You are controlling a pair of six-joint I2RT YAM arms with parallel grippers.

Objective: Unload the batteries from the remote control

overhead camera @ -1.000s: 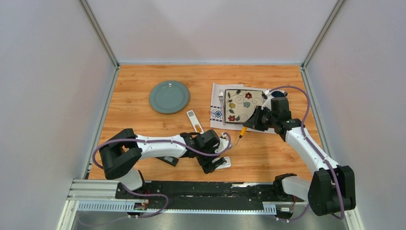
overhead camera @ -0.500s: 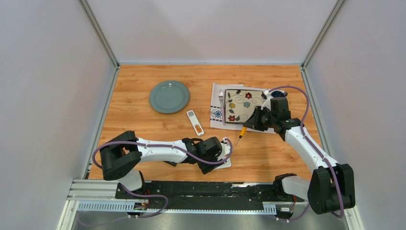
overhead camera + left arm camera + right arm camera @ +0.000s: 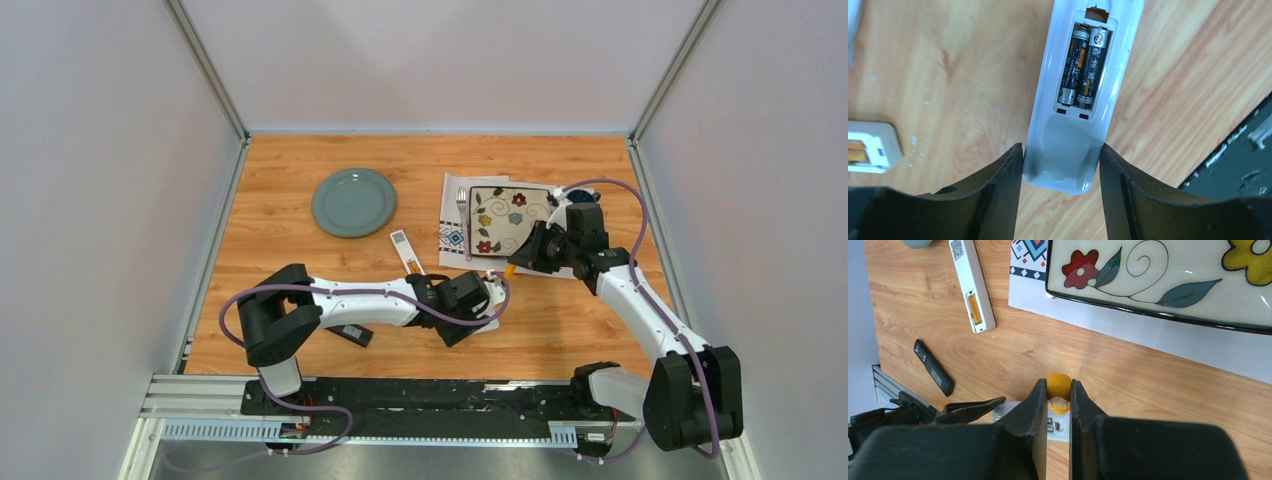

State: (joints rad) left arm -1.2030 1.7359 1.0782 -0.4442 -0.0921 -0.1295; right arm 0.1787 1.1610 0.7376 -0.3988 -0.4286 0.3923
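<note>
Gold-black batteries (image 3: 1090, 65) in white remote (image 3: 1068, 165), just beyond left fingers (image 3: 998, 195)

My left claw (image 3: 1060, 152) pinched in on the white remote (image 3: 1068, 135) and dragged it toward the screwdriver (image 3: 1059, 382).

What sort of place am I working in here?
Probably a robot test cell, not a home: wooden tabletop boxed by blank white panels, aluminium mounting rail at its near edge, floral plate as a prop.
</note>
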